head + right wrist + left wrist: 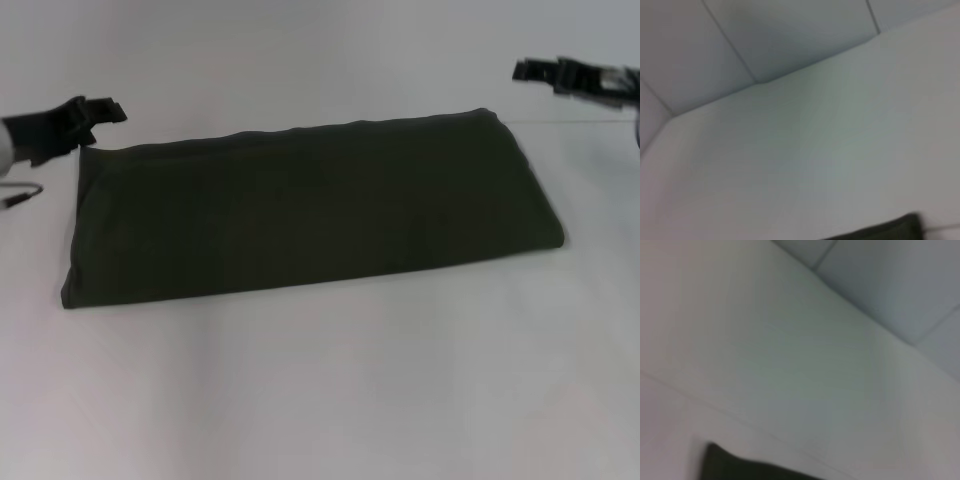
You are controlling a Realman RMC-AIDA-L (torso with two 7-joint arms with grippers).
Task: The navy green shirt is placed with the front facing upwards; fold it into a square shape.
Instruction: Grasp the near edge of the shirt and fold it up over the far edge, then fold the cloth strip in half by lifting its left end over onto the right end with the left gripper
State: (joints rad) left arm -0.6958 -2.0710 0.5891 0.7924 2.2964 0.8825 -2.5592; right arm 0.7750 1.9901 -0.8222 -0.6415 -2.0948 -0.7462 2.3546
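The shirt (310,210) lies flat on the white table (320,400), already folded into a long dark band with no print, collar or sleeve showing; its long axis runs across the robot from left to right, so the fold that would bring it to a square goes end over end along that line; the left gripper (95,115) hangs just beside the far left corner of the band, nearly touching it, while the right gripper (560,72) sits up and off past the far right corner, clearly apart from the cloth; the left arm looks the nearer to a grasp; the left gripper is partly open, but I cannot tell whether the right one is spread or closed, or whether either is moving, though neither seems to hold any cloth; a thin cable (20,195) trails on the table by the left end; nothing else stands in the way
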